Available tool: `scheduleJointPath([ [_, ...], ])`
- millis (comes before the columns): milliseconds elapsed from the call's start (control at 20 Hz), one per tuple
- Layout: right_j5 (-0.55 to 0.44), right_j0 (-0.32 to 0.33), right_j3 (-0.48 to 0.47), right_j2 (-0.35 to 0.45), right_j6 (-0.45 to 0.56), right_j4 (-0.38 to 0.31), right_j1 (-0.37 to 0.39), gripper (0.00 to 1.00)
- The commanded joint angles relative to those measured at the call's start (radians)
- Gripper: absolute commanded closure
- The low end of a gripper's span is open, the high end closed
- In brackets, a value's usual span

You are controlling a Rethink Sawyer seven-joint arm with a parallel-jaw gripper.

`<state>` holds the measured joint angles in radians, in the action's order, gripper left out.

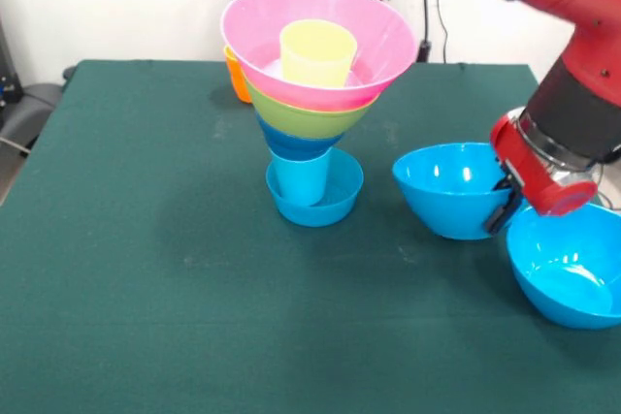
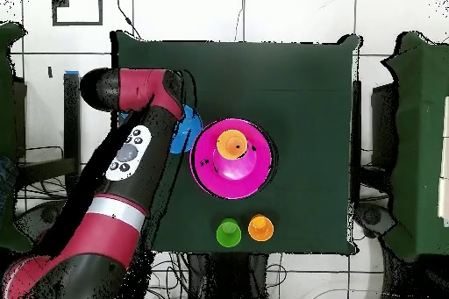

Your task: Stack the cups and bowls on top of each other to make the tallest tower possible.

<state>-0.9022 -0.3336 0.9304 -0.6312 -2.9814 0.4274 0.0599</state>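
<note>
The tower stands mid-table: a small blue bowl (image 1: 325, 203) holds a light blue cup (image 1: 301, 177), with a blue bowl (image 1: 294, 145), a lime green bowl (image 1: 309, 119) and the pink bowl (image 1: 320, 16) above it. A yellow cup (image 1: 317, 51) sits in the pink bowl. From overhead the pink bowl (image 2: 235, 168) and the yellow cup (image 2: 231, 145) show. My gripper (image 1: 503, 208) is shut on the right rim of a large blue bowl (image 1: 448, 189), to the right of the tower. This bowl peeks out beside the arm from overhead (image 2: 186, 134). Another large blue bowl (image 1: 568, 269) lies below the gripper.
An orange cup (image 1: 236, 75) stands behind the tower at the far edge. From overhead it (image 2: 260, 227) stands beside a green cup (image 2: 228, 232), which the tower hides in the front view. The red arm (image 2: 131, 151) covers the table's left side from overhead.
</note>
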Motion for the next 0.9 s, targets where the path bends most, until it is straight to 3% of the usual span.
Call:
scheduleJointPath([
  [50, -0.138, 0.047, 0.042, 0.154, 0.124, -0.052, 0.064, 1.00],
  [450, -0.507, 0.028, -0.027, 0.056, 0.095, -0.101, 0.136, 1.00],
  [650, -0.614, 0.028, -0.047, 0.059, 0.065, -0.094, 0.160, 1.00],
  [900, -0.672, 0.022, -0.028, 0.078, 0.011, -0.069, 0.188, 1.00],
])
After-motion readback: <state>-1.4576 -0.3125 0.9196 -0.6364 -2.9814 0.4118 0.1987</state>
